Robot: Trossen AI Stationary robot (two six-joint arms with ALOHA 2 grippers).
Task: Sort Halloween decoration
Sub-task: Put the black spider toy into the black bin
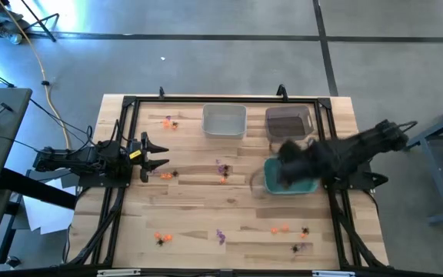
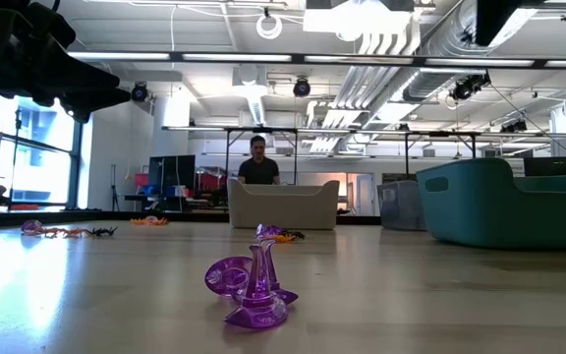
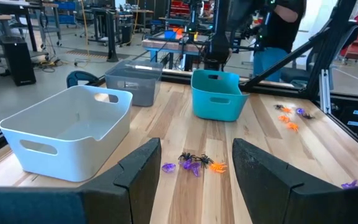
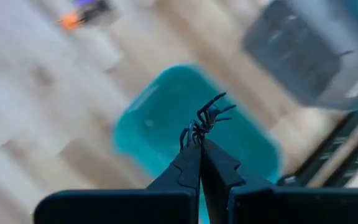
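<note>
- The right gripper [image 4: 199, 144] hangs over the teal rectangular plastic bin [image 1: 308, 185] at about 3 o'clock on the light wooden tabletop [image 1: 191, 211], its fingers pinched shut on a small black plastic spider [image 4: 207, 118].
- The left gripper [image 1: 158, 155] waits at 9 o'clock, fingers partly open and empty.
- Tiny orange, purple and black trinkets [image 1: 222, 171] lie scattered at centre, 6 and 11 o'clock.
- A white bin [image 1: 224, 121] sits at 12 o'clock and a dark grey bin [image 1: 289, 121] at 1 o'clock.

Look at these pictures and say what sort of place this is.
Probably a robotics lab or workshop: a wooden table framed in black rails, exposed ceiling ducts, and shelving and workbenches behind. Sorting bins sit on the table.
</note>
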